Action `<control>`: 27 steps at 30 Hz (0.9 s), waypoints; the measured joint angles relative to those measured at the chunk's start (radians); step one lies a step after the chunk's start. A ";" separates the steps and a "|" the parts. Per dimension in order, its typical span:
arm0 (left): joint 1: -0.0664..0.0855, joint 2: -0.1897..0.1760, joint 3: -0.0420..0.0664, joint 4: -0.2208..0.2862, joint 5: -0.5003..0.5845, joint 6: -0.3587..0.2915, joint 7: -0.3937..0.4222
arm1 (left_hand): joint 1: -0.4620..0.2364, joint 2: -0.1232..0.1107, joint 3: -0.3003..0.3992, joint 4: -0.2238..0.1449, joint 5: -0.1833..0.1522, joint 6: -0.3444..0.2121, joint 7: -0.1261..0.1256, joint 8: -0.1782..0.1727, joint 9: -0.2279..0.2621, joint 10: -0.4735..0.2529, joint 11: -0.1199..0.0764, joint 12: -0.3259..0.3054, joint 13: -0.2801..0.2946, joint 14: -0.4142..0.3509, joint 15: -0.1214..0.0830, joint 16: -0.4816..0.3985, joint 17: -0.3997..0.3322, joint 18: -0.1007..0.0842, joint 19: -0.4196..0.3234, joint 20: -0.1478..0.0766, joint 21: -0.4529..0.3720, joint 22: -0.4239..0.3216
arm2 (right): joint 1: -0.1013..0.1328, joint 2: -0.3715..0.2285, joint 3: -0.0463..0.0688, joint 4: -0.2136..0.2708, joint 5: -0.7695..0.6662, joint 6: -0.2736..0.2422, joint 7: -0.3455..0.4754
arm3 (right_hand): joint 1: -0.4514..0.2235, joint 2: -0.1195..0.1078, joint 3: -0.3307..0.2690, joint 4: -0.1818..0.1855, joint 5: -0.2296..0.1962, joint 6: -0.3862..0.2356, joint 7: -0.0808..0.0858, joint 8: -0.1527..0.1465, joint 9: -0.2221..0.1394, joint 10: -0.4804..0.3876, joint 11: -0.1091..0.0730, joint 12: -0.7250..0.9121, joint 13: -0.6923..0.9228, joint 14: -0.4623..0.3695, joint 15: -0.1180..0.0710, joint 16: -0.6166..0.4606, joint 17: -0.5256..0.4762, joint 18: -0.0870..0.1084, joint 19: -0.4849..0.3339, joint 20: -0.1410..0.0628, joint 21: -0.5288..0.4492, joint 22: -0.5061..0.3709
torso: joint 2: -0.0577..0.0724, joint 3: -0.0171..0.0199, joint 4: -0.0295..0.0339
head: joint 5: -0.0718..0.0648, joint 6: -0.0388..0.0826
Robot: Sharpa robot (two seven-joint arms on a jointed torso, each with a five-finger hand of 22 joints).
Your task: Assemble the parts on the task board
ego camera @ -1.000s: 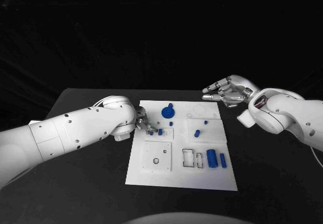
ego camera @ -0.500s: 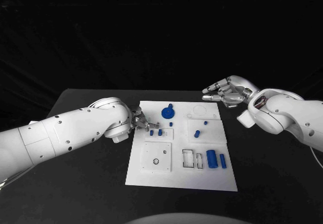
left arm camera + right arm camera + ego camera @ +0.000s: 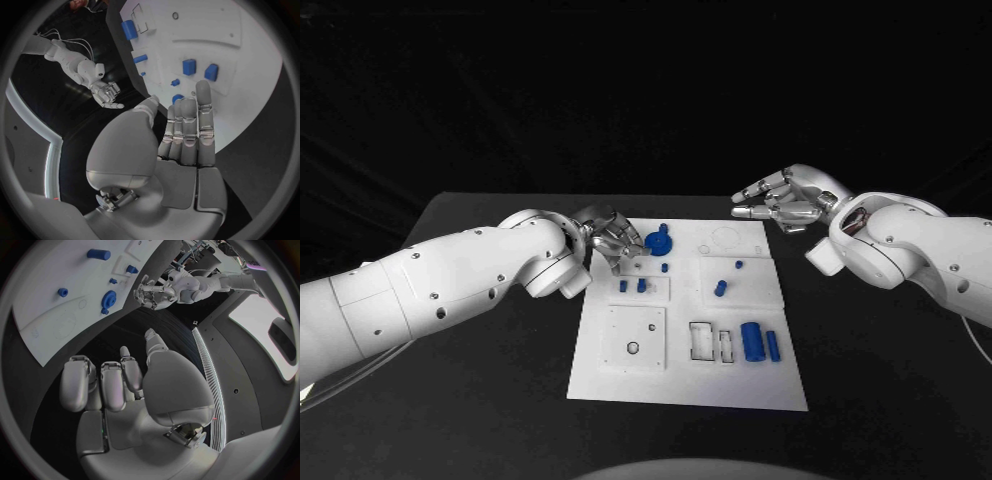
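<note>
We see the white rectangular task board (image 3: pixel 689 385) lying mid-table w/ small blue plastic parts (image 3: pixel 762 340) on it. Left hand (image 3: pixel 607 238) hovers over the board's far-left corner, fingers partly curled, holding nothing. Right hand (image 3: pixel 783 200) hangs beyond the far-right corner, apart from the board, fingers loosely curled, empty.

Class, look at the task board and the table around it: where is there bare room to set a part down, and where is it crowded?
The task board is bare along its near edge, below the large blue cylinder. Black table lies open either side. The far end is crowded: blue gear, small blue pieces, and the left hand above.
</note>
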 measured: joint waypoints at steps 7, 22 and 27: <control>0.006 0.068 -0.001 -0.062 -0.162 -0.029 0.149 | 0.082 -0.081 0.114 -0.053 -0.030 0.100 -0.003 -0.123 -0.168 0.024 0.000 -0.153 -0.191 0.115 -0.003 0.167 0.129 0.000 0.082 -0.005 0.014 -0.005 | -0.001 0.002 0.000 -0.001 0.000 0.000 0.000 | -0.005 0.005 -0.003 -0.003 0.000 0.000 0.000 0.000 0.000 0.000 0.000 0.000 0.000 0.000 0.000 0.000 0.000 0.000 0.000 0.000 0.000 0.000 | 0.000 0.0000 -0.0013 | -0.005 0.007; 0.002 0.204 -0.025 -0.208 -0.537 0.044 0.180 | 0.039 -0.127 0.092 -0.058 -0.030 0.228 -0.030 -0.262 -0.328 0.129 -0.017 -0.320 -0.410 0.265 -0.018 0.500 0.456 -0.026 0.281 -0.027 0.428 0.379 | -0.003 0.010 0.000 -0.003 0.001 0.000 0.001 | -0.005 0.005 -0.003 -0.003 0.000 0.000 0.000 0.000 0.000 0.000 0.000 0.000 -0.001 0.000 0.000 0.000 0.000 0.000 0.000 0.000 0.000 0.000 | 0.002 -0.0005 -0.0030 | -0.014 0.016; 0.000 0.218 -0.026 -0.222 -0.588 0.074 0.170 | 0.035 -0.123 0.088 -0.060 -0.030 0.251 -0.032 -0.275 -0.343 0.156 -0.018 -0.337 -0.434 0.264 -0.024 0.490 0.431 -0.041 0.281 -0.027 0.443 0.396 | -0.003 0.012 0.000 -0.004 0.001 0.000 0.002 | -0.005 0.005 -0.003 -0.003 0.000 0.000 0.000 0.000 0.000 0.000 0.000 0.000 -0.001 0.000 0.000 0.000 0.000 0.000 0.000 0.000 0.000 0.000 | 0.002 -0.0007 -0.0025 | -0.017 0.014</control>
